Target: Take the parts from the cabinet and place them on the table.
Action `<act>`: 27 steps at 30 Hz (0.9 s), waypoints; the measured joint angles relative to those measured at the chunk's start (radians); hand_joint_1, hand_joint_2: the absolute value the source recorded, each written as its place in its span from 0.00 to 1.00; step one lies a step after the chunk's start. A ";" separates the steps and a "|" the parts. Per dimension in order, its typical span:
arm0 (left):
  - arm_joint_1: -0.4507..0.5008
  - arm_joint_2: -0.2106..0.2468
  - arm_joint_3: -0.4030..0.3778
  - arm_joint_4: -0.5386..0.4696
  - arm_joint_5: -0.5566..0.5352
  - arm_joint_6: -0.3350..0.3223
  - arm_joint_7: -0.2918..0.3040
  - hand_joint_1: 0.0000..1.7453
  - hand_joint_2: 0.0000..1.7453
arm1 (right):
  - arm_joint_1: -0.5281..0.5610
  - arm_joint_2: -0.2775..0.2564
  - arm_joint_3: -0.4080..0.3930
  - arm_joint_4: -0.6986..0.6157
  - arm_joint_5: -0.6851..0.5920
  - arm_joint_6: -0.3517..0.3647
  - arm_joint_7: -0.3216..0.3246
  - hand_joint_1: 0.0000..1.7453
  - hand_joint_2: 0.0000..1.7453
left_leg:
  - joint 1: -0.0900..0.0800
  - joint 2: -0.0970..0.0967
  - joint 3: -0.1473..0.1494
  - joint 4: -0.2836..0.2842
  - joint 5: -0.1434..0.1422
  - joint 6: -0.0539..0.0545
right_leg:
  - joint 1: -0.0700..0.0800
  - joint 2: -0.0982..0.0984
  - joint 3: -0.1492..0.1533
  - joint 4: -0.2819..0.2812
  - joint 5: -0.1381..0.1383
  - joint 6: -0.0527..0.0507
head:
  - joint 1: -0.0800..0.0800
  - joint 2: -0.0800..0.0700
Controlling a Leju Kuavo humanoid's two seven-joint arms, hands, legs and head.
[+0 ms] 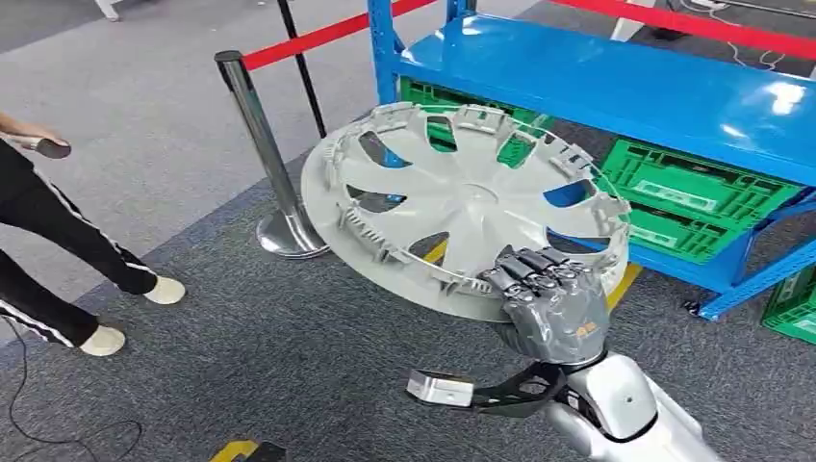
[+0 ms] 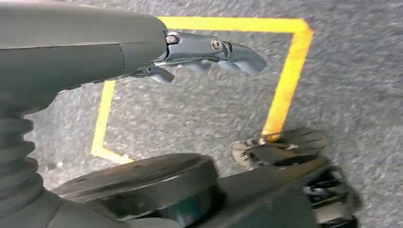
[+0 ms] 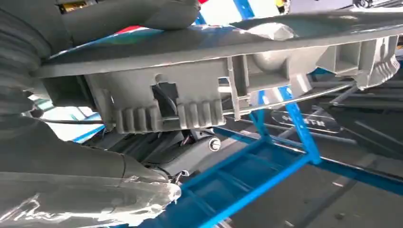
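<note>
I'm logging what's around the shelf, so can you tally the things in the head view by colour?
Silver-grey: 1, the wheel cover held by the right hand
Green: 5 crates
Blue: 1 shelf rack
Chrome: 1 barrier post
Total: 8

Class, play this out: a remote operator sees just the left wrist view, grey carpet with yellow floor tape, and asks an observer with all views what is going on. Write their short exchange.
Operator: My left hand hangs over the carpet with nothing in it. Is the other hand busy?
Observer: Yes. In the head view the right hand grips the rim of a silver wheel cover.
Operator: How is the cover held?
Observer: Tilted, with its ribbed, clip-lined inner side facing up.
Operator: What is near it?
Observer: A blue metal rack with green plastic crates on its lower level stands just behind it.
Operator: Anyone about?
Observer: A person's legs in dark trousers stand at the left, to one side of a chrome barrier post.
</note>
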 joint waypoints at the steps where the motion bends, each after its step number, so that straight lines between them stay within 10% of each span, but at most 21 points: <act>1: 0.002 0.003 0.000 0.001 0.000 0.000 0.000 0.00 1.00 | -0.001 0.000 0.000 0.000 0.000 0.000 0.000 1.00 1.00 | 0.000 0.012 -0.004 0.004 -0.014 -0.003 | -0.007 -0.020 0.000 -0.004 0.005 -0.008 | 0.002 0.000; 3: -0.002 0.000 0.000 0.001 0.002 0.000 0.000 0.00 1.00 | 0.003 0.000 -0.001 -0.002 0.000 0.000 0.002 1.00 1.00 | -0.007 0.105 -0.050 0.100 -0.076 -0.015 | -0.003 -0.046 -0.004 -0.006 0.008 -0.018 | -0.013 0.000; 6: -0.008 0.000 0.000 0.001 0.003 0.000 0.000 0.00 1.00 | 0.008 0.000 -0.003 -0.002 -0.002 -0.002 0.002 1.00 1.00 | -0.003 0.133 -0.144 0.317 -0.157 -0.021 | 0.002 -0.095 -0.009 -0.005 0.010 -0.022 | -0.013 0.000; 9: -0.007 0.000 0.000 0.001 0.007 0.000 0.000 0.00 1.00 | 0.011 0.000 -0.003 -0.002 -0.008 -0.002 0.002 1.00 1.00 | -0.004 0.139 -0.071 0.201 -0.082 -0.014 | 0.005 -0.133 -0.008 -0.005 0.010 -0.022 | -0.013 0.000; 11: -0.006 0.000 0.000 0.001 0.007 0.000 0.000 0.00 1.00 | 0.010 0.000 -0.003 -0.008 -0.014 -0.002 0.002 1.00 1.00 | -0.014 0.215 0.033 0.019 -0.033 -0.002 | 0.009 -0.154 -0.007 -0.006 0.009 -0.020 | -0.013 0.000; 15: -0.004 0.000 0.000 0.001 0.009 0.000 0.000 0.00 1.00 | 0.011 0.000 -0.008 -0.011 -0.019 -0.002 0.002 1.00 1.00 | -0.027 0.187 0.023 0.000 -0.032 0.024 | 0.016 -0.194 -0.006 -0.015 0.013 -0.003 | -0.011 0.000; 16: -0.001 0.002 0.000 0.001 0.010 0.000 0.000 0.00 1.00 | 0.010 0.000 -0.008 -0.012 -0.021 -0.002 0.002 1.00 1.00 | -0.019 0.172 0.029 -0.014 -0.022 0.035 | 0.014 -0.190 -0.010 -0.012 0.005 0.006 | -0.013 0.000; 19: -0.003 -0.001 0.000 0.002 0.010 -0.001 0.002 0.00 1.00 | 0.012 0.000 -0.008 -0.015 -0.024 -0.002 0.002 1.00 1.00 | -0.016 0.141 0.026 -0.015 -0.017 0.046 | 0.011 -0.081 -0.083 0.154 -0.090 0.008 | -0.004 0.000; 22: -0.002 -0.003 0.000 0.002 0.010 -0.003 0.002 0.00 1.00 | 0.015 0.000 -0.009 -0.015 -0.025 -0.001 0.000 1.00 1.00 | -0.016 0.103 0.025 -0.015 -0.015 0.049 | 0.013 -0.072 -0.167 0.320 -0.133 0.009 | -0.003 0.000; 25: -0.001 -0.004 0.000 0.001 0.010 -0.003 0.002 0.00 1.00 | 0.016 0.000 -0.009 -0.016 -0.027 0.000 0.000 1.00 1.00 | -0.009 0.056 0.025 -0.009 -0.013 0.042 | 0.005 -0.055 -0.067 0.104 -0.003 0.013 | -0.004 0.000; 27: -0.004 -0.002 0.000 0.002 0.010 -0.003 0.002 0.00 1.00 | 0.016 0.000 -0.009 -0.016 -0.027 0.000 -0.001 1.00 1.00 | -0.012 0.031 0.010 0.011 -0.016 0.028 | -0.012 0.037 -0.022 0.003 0.002 0.022 | -0.002 0.000</act>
